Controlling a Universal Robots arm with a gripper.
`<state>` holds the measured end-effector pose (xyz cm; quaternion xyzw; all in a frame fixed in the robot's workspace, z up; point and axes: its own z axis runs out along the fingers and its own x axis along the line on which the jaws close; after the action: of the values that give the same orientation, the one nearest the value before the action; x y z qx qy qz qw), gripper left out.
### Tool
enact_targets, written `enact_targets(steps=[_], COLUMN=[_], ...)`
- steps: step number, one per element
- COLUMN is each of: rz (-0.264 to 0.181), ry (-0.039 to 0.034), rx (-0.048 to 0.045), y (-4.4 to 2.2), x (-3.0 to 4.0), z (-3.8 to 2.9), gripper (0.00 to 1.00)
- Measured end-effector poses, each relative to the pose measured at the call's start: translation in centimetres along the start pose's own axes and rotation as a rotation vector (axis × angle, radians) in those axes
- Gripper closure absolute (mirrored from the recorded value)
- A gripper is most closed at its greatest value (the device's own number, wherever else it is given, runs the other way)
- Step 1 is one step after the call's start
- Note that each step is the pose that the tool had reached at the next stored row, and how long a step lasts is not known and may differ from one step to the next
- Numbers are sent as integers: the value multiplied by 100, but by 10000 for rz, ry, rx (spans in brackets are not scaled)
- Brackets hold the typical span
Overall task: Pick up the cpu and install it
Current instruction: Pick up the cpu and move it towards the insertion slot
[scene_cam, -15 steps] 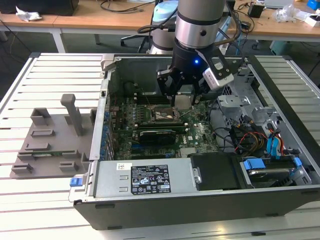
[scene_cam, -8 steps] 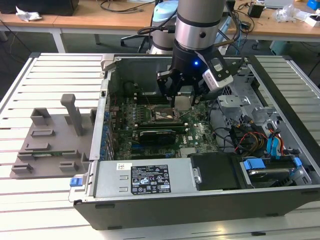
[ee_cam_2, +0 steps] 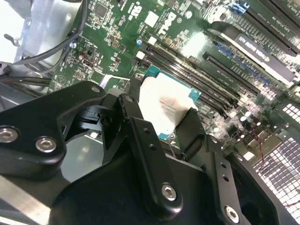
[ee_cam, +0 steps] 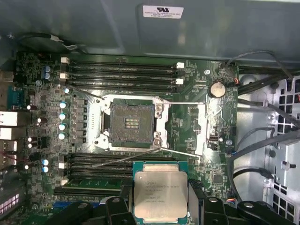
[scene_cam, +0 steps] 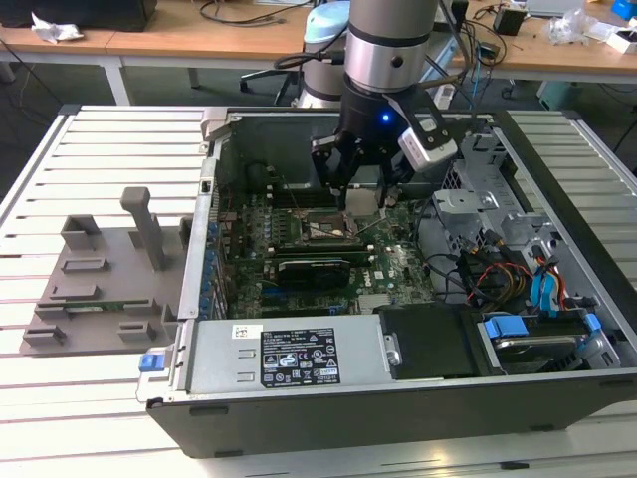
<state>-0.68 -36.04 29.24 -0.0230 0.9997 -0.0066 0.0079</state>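
The open computer case (scene_cam: 348, 418) is lying on the slatted surface (scene_cam: 100, 129), grey plastic blocks (scene_cam: 105, 279) sitting just beside it.

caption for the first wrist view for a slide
Gripper holds the cpu over the motherboard, not yet in the empty socket.

An open computer case (scene_cam: 348, 423) is being watched by three cameras.
In the exterior view the whole case is being seen from high up and well back, at a slant. The motherboard (ee_cam: 201, 89) is being viewed squarely and closely in the first wrist view, and obliquely, nearer still, past the gripper (ee_cam_2: 164, 110) in the second. The gripped cpu (ee_cam: 160, 193) is being shared by both wrist views.
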Motion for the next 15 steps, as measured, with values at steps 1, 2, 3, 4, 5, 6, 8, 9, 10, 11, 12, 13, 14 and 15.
enact_targets(steps=[1, 2, 3, 4, 5, 6, 8, 9, 10, 11, 12, 13, 14, 15], rz=[0, -1, -1, -1, -1, -1, -4, -2, -1, -2, -2, -2, -1, -1], ry=[1, 1, 2, 2, 3, 3, 3, 3, 3, 4, 3, 3, 3, 3], rx=[17, 32, 42, 54, 64, 66, 66, 67, 68, 68, 68, 67, 66, 67], y=[20, 38, 54, 75, 97, 105, 111, 111, 112, 112, 112, 112, 112, 112], x=[-1, -2, -2, -3, -4, -4, -5, -5, -5, -4, -4, -4, -4, -4], z=[4, 6, 8, 12, 17, 20, 30, 34, 36, 40, 44, 47, 49, 54], gripper=[45, 45, 45, 45, 45, 45, 45, 45, 45, 45, 45, 45, 45, 45])
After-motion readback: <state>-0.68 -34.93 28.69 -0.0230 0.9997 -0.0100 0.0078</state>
